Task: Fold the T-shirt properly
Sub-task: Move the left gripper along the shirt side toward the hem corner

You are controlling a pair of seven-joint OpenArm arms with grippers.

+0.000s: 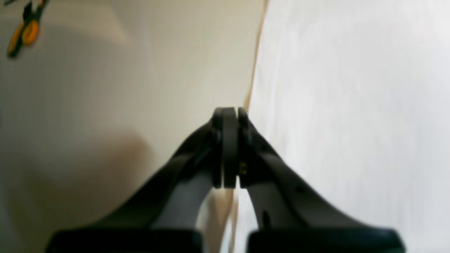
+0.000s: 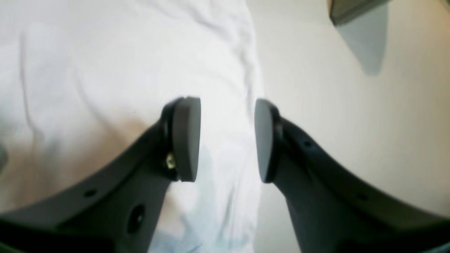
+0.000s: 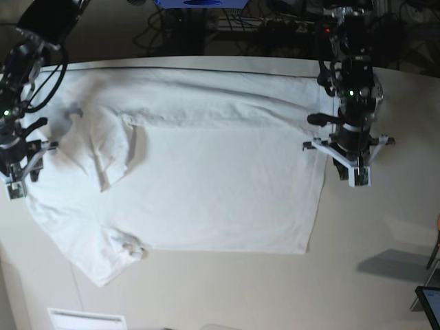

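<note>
Base view: shirt (image 3: 206,179) lies flat across the table (image 3: 385,275), soft and limp. I'd pinch hems. Left gripper (image 1: 230,114) clenched empty at its edge; right gripper (image 2: 227,140) spread over cloth.

Two dark robot arms reach in from the far side and point down at a slant. The left gripper (image 1: 230,147) has its jaws pressed together, nothing visible between them. The right gripper (image 2: 227,140) has its jaws parted with a clear gap, gripping nothing.

Smooth off-white tabletop (image 3: 371,275) under soft light, with dark tangled cables (image 3: 275,27) beyond its far edge
</note>
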